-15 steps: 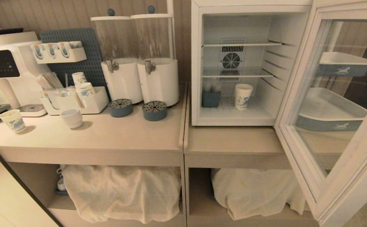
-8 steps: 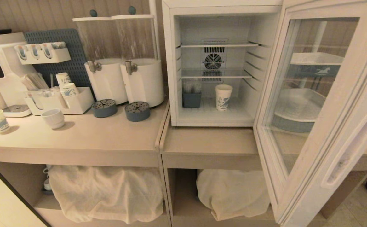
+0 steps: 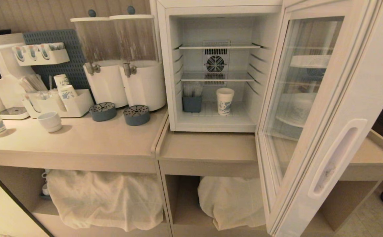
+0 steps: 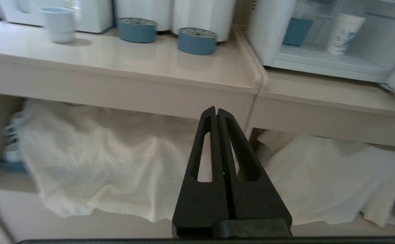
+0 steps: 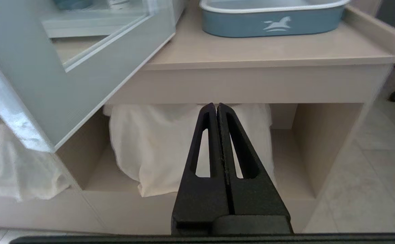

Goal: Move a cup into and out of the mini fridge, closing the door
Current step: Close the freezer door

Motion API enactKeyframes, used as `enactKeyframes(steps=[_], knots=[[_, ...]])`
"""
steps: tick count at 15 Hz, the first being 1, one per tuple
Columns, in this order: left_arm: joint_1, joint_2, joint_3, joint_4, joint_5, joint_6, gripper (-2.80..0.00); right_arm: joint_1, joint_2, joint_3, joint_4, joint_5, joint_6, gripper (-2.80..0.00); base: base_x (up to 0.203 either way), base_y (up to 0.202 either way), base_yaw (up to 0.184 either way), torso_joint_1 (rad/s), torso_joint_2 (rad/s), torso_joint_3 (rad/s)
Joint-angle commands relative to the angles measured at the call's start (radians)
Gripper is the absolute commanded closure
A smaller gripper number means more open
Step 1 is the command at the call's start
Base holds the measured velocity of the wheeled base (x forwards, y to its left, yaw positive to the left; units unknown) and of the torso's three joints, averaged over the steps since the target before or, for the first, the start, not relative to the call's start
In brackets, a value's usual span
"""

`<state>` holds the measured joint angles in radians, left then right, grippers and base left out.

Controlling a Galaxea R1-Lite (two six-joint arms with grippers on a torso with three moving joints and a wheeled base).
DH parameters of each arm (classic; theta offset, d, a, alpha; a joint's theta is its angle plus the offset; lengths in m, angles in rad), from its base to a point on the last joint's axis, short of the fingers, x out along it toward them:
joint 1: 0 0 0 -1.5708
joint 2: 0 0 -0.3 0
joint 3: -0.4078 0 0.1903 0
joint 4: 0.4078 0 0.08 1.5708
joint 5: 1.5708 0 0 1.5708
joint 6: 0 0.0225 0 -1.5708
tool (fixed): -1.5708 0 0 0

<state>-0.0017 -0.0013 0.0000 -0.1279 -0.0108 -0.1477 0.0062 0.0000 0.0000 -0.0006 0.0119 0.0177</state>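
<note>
Cup [image 3: 225, 101] stands upright inside the mini fridge [image 3: 211, 125], door [image 3: 313, 131] open.

Neither arm shows in the head view. Each gripper appears only in its own wrist view, held low and pointing roughly level.

The left gripper [image 4: 216, 113] has its two black fingers [image 4: 206, 149] pressed together along their whole length, the tips meeting in a narrow point, with nothing between them.

The right gripper [image 5: 216, 108] looks the same: its black fingers [image 5: 205, 145] are flat against each other from base to tip, and it holds nothing. Neither gripper touches anything.
</note>
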Motion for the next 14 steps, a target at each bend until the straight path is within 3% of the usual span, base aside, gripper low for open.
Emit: enactKeyframes(steps=[1, 4, 7, 14], knots=[[-0.001, -0.003, 0.04, -0.001, 0.0, -0.001, 0.0, 0.0, 0.0, 0.0, -0.001, 0.0, -0.006, 0.0, 0.0, 0.0, 0.0, 0.0, 0.0, 0.0], [-0.001, -0.003, 0.04, -0.001, 0.0, 0.0, 0.0, 0.0, 0.0, -0.008, -0.014, 0.002, -0.01, 0.0, 0.0, 0.0, 0.0, 0.0, 0.0, 0.0], [-0.001, -0.003, 0.04, -0.001, 0.0, 0.0, 0.0, 0.0, 0.001, -0.131, 0.052, 0.036, 0.014, 0.0, 0.0, 0.0, 0.0, 0.0, 0.0, 0.0], [-0.001, -0.003, 0.04, -0.001, 0.0, -0.001, 0.0, -0.001, 0.014, -0.575, 0.434, 0.38, 0.073, 0.0, 0.0, 0.0, 0.0, 0.0, 0.0, 0.0]])
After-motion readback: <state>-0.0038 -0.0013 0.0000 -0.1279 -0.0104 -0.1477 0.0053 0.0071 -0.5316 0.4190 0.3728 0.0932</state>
